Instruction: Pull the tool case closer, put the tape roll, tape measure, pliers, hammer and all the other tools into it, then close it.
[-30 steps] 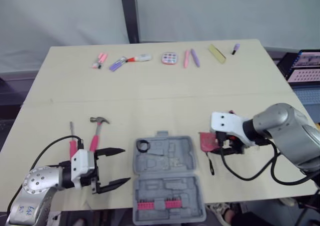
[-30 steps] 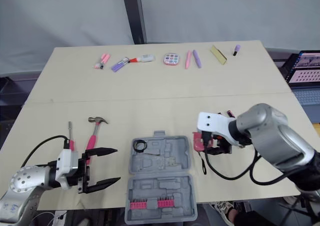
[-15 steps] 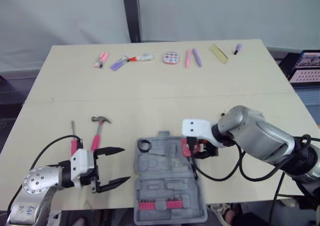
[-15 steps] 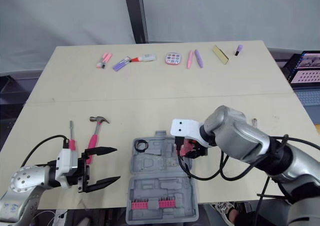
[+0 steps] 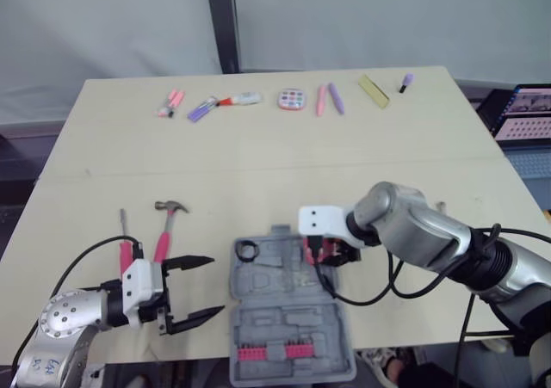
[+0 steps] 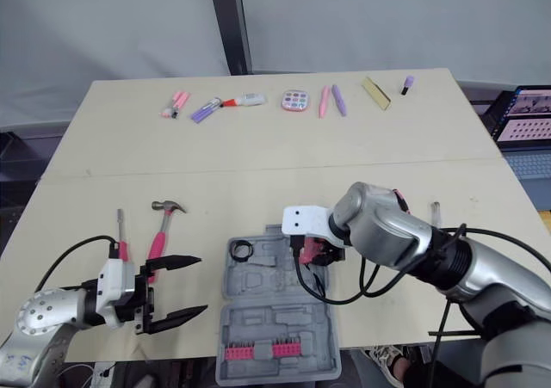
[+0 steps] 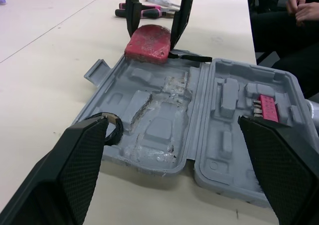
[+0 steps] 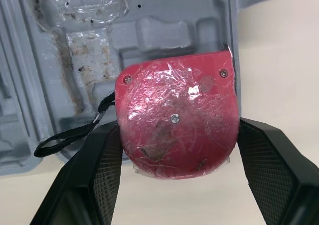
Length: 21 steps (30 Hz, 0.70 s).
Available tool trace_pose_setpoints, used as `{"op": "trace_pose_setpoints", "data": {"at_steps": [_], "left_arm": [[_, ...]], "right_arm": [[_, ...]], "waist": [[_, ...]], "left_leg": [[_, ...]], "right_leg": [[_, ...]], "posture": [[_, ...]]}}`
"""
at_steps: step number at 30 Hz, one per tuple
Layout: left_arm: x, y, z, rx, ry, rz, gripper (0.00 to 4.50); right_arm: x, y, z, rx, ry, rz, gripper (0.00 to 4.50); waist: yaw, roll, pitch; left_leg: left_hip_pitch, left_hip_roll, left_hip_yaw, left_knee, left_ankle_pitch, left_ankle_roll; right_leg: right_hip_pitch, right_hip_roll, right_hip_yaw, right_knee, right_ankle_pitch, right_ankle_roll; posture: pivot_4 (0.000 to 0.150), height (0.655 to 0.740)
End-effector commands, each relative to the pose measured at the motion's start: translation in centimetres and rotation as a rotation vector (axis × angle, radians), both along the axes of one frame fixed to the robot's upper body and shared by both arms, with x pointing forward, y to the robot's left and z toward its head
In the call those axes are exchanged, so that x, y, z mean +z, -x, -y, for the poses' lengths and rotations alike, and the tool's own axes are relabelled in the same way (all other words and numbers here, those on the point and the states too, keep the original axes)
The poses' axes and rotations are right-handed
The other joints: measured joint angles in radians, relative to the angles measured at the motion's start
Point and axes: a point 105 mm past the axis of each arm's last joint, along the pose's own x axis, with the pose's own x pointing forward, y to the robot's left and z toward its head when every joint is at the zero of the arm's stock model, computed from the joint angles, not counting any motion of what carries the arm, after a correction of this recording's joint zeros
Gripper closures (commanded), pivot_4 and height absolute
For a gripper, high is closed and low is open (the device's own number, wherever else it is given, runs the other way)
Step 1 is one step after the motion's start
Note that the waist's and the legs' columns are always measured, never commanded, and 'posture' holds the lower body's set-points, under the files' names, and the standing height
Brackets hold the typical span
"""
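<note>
While it fills most of the frame, table [image 5: 258, 164]: pale top, with a row of small pink and purple items [image 5: 293, 100] along its upper edge.
Tool case [image 5: 288, 319]: grey, lying open flat at lower centre, both halves face up; a strip of pink bits [image 5: 275, 351] sits in the lower half.
Right gripper [image 8: 175, 127]: just right of centre, at the upper half's right rim; its fingers stand one on each side of the tape measure [image 7: 148, 43], clamped on it.
Left gripper [image 5: 215, 283]: lower left, just beside the case; fingers spread wide, nothing between them.
Hammer [image 5: 165, 229]: pink handle, on the table left of the case, above the Left gripper.
Screwdriver [image 5: 125, 237]: just left of the hammer.
Tape measure: red, over the upper half's right rim, partly above the tray, partly above the table; its black strap [image 8: 70, 135] trails into the tray.
Tape roll [image 5: 247, 250]: black ring in the case's upper left corner.
</note>
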Motion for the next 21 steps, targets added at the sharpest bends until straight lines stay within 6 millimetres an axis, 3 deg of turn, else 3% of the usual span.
{"op": "trace_pose_setpoints", "data": {"at_steps": [1,21], "left_arm": [[0.33,0.36,0.48,-0.013,0.001,0.026,0.0],[0.3,0.66,0.82,-0.001,0.007,0.026,0.0]], "right_arm": [[0.39,-0.1,-0.38,0.034,0.009,0.024,1.53],[0.27,-0.87,-1.12,0.054,0.017,0.042,1.53]], "waist": [[0.0,0.0,0.0],[-0.017,0.0,0.0]], "left_leg": [[0.0,0.0,0.0,0.0,0.0,0.0],[0.0,0.0,0.0,0.0,0.0,0.0]], "right_leg": [[0.0,0.0,0.0,0.0,0.0,0.0],[0.0,0.0,0.0,0.0,0.0,0.0]], "posture": [[0.15,0.74],[0.15,0.74]]}}
